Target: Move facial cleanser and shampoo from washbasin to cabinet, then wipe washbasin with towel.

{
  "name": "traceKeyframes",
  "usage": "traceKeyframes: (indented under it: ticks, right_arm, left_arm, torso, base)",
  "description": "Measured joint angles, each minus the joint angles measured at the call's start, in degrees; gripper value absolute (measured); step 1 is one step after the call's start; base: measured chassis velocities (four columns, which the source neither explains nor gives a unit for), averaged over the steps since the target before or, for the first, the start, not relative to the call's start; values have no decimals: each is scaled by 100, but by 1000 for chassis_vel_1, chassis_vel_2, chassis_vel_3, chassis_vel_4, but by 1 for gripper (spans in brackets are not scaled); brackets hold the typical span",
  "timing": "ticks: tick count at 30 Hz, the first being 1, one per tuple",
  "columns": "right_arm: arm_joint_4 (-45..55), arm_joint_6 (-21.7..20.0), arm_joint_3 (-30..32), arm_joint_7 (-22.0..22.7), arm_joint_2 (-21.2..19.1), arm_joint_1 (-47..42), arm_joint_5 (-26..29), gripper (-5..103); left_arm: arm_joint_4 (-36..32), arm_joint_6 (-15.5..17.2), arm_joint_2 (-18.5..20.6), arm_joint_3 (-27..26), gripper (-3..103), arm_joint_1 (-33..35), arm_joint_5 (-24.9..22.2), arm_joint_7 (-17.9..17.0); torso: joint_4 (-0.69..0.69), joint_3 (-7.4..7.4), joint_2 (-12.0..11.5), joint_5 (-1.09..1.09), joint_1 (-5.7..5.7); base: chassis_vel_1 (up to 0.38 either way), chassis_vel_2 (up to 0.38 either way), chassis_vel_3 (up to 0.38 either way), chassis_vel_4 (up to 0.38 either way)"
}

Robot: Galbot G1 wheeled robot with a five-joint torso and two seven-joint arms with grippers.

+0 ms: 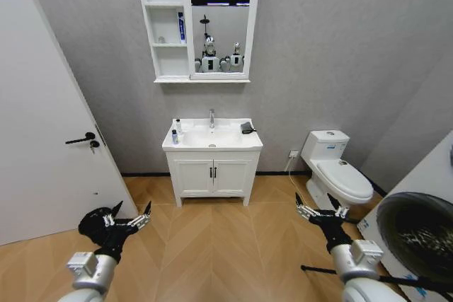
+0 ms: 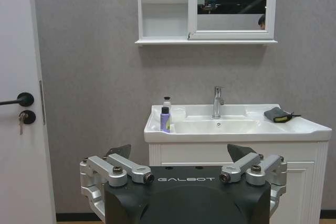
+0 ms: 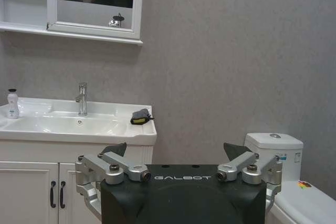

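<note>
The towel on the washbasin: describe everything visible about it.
The small dark grey folded towel lies bunched and low on the flat rim of the white ceramic washbasin, on the side of the chrome tap nearer the white toilet, close to the back wall. It looks like soft cloth, with a yellow patch along one edge and a thin dark loop or strap trailing from it. Only the countertop touches it; neither claw is near it.

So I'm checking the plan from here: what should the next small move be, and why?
Probably drive closer to the washbasin. Both open grippers, left gripper and right gripper, hang far short of the two bottles by its left rim, so nothing is within reach yet.
</note>
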Motion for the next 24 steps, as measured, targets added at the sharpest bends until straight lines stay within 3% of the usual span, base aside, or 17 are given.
traceKeyframes:
  ticks: [12, 24]
  right_arm:
    - [-56, 8, 30, -109, -28, -4, 31, 100]
    - [-58, 102, 44, -117, -13, -46, 30, 100]
  left_arm:
    - [-17, -6, -92, 1, 100, 65, 49, -1]
    - [-76, -26, -137, 20, 100, 90, 117, 10]
  torso:
    - [0, -1, 1, 0, -2]
    - [-1, 0, 0, -2, 0]
  base:
    - [-25, 22, 28, -32]
    - [-189, 186, 221, -215]
